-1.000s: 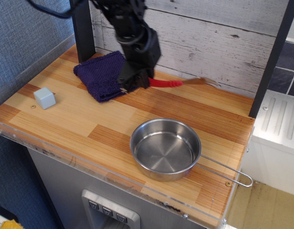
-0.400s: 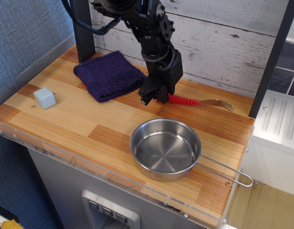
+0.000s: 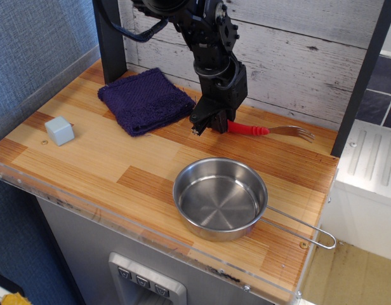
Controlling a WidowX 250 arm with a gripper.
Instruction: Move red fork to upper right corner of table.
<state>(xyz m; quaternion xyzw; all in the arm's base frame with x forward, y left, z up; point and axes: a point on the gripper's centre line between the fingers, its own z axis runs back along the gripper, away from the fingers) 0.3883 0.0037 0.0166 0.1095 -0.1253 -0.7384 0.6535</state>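
Note:
The red fork (image 3: 254,129) has a ribbed red handle and silver tines (image 3: 298,133) that point right, near the back right of the wooden table (image 3: 87,159). My black gripper (image 3: 210,125) is shut on the left end of the fork's handle and holds it low over the table, level with the surface. Whether the fork touches the table I cannot tell. The handle end inside the fingers is hidden.
A steel pan (image 3: 221,198) with a long wire handle (image 3: 303,230) sits at the front right. A purple knitted cloth (image 3: 145,100) lies at the back left. A pale grey cube (image 3: 59,131) sits at the left. A white plank wall and a black post (image 3: 360,76) border the back.
My gripper has carried the fork to the right along the back of the table, away from the purple cloth, and lowered it toward the back right.

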